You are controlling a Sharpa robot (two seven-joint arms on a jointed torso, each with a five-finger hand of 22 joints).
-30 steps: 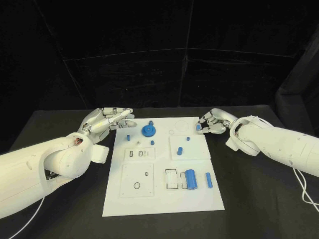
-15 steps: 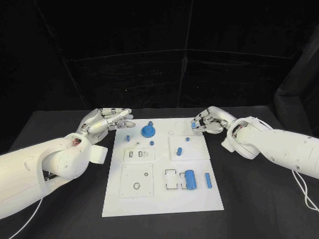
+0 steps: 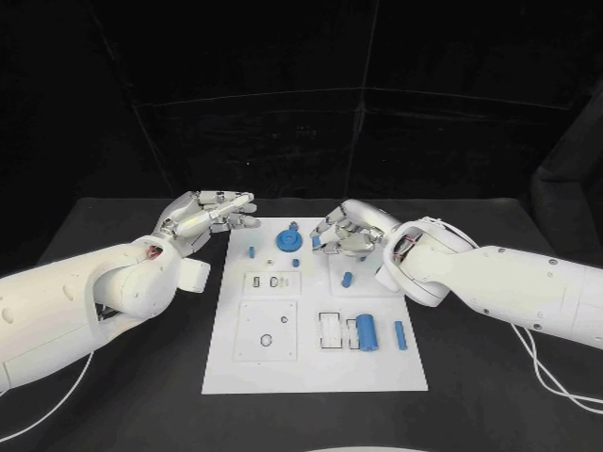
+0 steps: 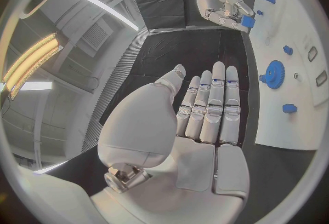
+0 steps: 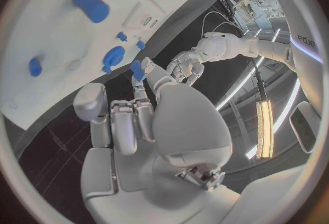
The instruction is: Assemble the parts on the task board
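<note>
The white task board (image 3: 316,372) lies in the middle of the black table. A blue gear (image 3: 289,242) stands near its far edge, also seen as the gear (image 4: 274,74) and the gear (image 5: 113,57). My right hand (image 3: 345,229) hovers over the board's far end just right of the gear, pinching a small blue part (image 5: 137,69) between thumb and fingertip; the same part (image 4: 247,21) shows from the left wrist. My left hand (image 3: 206,212) is off the board's far left corner, fingers straight and apart, holding nothing.
On the board lie a blue cylinder (image 3: 368,332) and a thin blue pin (image 3: 400,335) near its right side, a small blue peg (image 3: 345,278) mid-board and another (image 3: 250,252) left of the gear. Bare black table lies on both sides.
My right hand has moved left from the board's right edge to over its far end beside the gear, still pinching the blue part. The left hand has barely moved.
</note>
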